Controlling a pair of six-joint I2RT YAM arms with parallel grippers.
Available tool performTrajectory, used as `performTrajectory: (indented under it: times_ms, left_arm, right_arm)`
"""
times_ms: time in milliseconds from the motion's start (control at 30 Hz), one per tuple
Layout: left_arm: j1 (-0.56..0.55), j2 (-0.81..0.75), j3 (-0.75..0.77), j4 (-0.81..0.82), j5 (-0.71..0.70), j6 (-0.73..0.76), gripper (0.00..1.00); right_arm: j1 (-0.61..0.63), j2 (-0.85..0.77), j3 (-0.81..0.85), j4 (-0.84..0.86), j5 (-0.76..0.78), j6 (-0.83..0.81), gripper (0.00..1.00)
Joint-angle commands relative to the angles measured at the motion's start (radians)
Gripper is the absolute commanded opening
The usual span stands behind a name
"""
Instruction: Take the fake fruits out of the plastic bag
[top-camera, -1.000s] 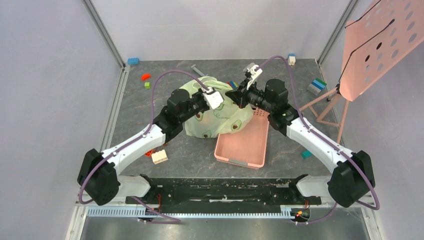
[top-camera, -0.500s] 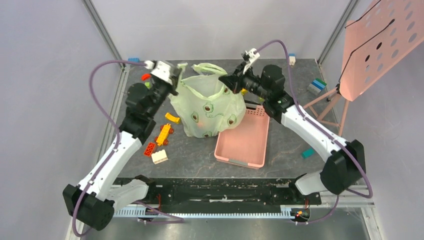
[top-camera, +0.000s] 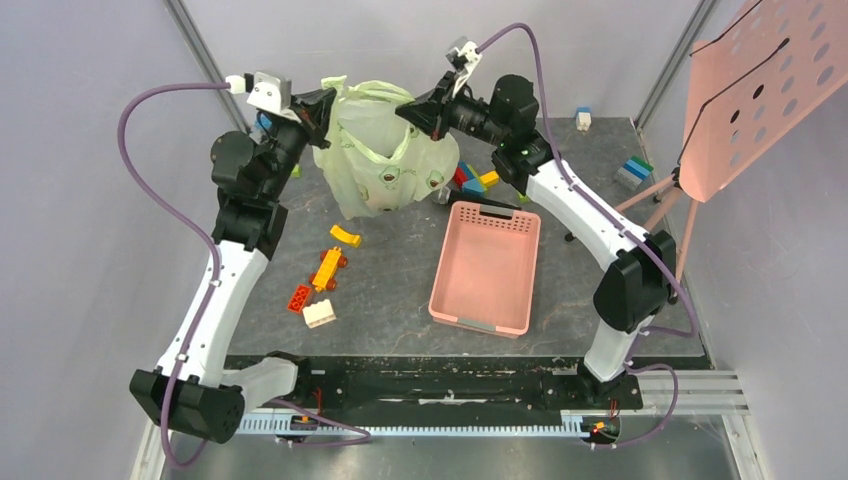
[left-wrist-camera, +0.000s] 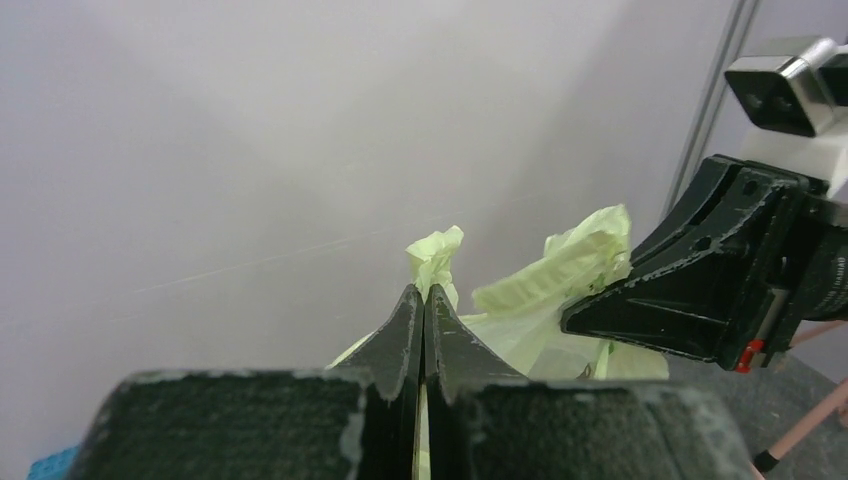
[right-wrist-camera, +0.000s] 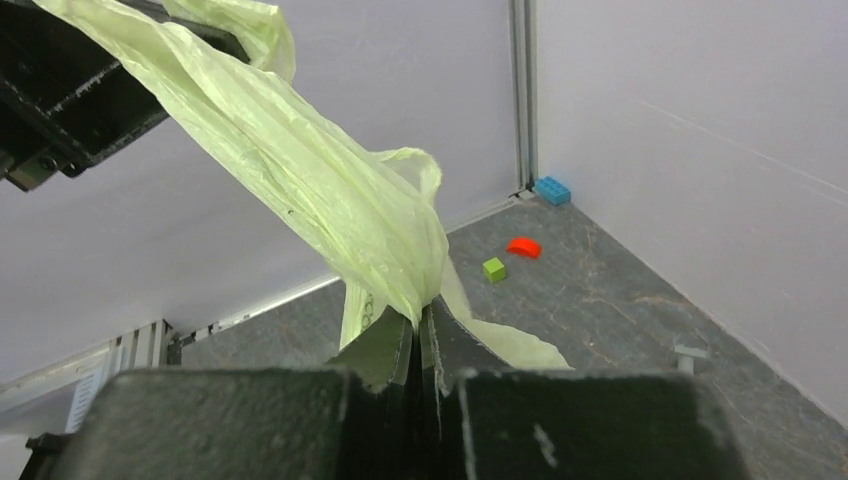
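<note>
The plastic bag (top-camera: 385, 150), pale green with dark spots, hangs off the table between my two grippers at the back. My left gripper (top-camera: 325, 105) is shut on the bag's left top edge, where a crumpled tuft (left-wrist-camera: 434, 262) sticks out past the fingertips (left-wrist-camera: 424, 290). My right gripper (top-camera: 405, 110) is shut on the right top edge, and the film (right-wrist-camera: 300, 170) stretches from its jaws (right-wrist-camera: 422, 312) up toward the other gripper (right-wrist-camera: 70, 90). The fake fruits are hidden inside the bag.
A pink basket (top-camera: 487, 265) lies right of centre. Loose blocks lie on the left: yellow (top-camera: 346, 236), orange (top-camera: 326, 268), red (top-camera: 299, 298), white (top-camera: 320, 313). More blocks (top-camera: 475, 180) sit behind the basket and at the right edge (top-camera: 632, 172). A pink perforated board (top-camera: 760, 90) stands on the far right.
Both arms have raised the bag from the table and carried it back and up. The left arm swung out to the left, uncovering the blocks beneath it.
</note>
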Motion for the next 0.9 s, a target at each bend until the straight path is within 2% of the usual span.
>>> performTrajectory:
  times_ms: [0,167,333,467,600,733,867]
  left_arm:
    - [0.015,-0.035,-0.070,0.061,0.108,-0.057,0.02]
    - [0.015,-0.154,-0.350,0.261,0.129,-0.122,0.02]
    - [0.015,-0.266,-0.562,0.418,0.093,-0.198,0.02]
    - [0.015,-0.329,-0.602,0.408,0.078,-0.204,0.02]
    - [0.015,-0.357,-0.598,0.354,0.084,-0.195,0.02]
    - [0.015,-0.374,-0.592,0.297,0.070,-0.186,0.02]
    - [0.015,-0.375,-0.590,0.270,0.069,-0.186,0.03]
  right_arm:
    - [0.001,-0.010,-0.107,0.097,-0.073,-0.028,0.02]
    - [0.001,-0.108,-0.430,0.219,-0.049,-0.054,0.08]
    - [0.003,-0.191,-0.609,0.245,0.003,-0.058,0.23]
    - [0.002,-0.287,-0.667,0.202,0.096,-0.059,0.66]
    - [0.003,-0.405,-0.717,0.191,0.151,-0.076,0.98]
    - [0.000,-0.494,-0.711,0.091,0.214,-0.112,0.98]
    - [-0.004,-0.534,-0.687,0.033,0.206,-0.117,0.98]
